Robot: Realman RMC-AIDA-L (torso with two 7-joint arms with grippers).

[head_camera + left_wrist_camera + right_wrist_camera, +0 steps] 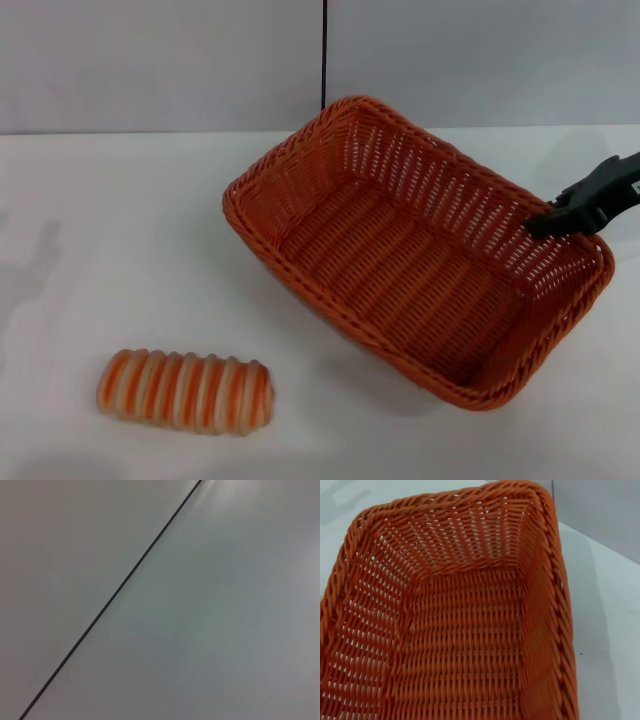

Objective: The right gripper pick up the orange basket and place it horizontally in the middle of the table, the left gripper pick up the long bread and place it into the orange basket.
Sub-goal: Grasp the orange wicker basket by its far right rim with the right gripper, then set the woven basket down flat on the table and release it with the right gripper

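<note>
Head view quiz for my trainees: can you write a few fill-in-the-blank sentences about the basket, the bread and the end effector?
1. The orange basket has ____ inside it.
2. The long bread lies on the ____, apart from the basket.
3. The right end effector is at the basket's ____ wall, on the robot's right side.
4. The bread's stripes are orange and ____.

Missing words: nothing; table; long; cream

No readable text or labels.
</note>
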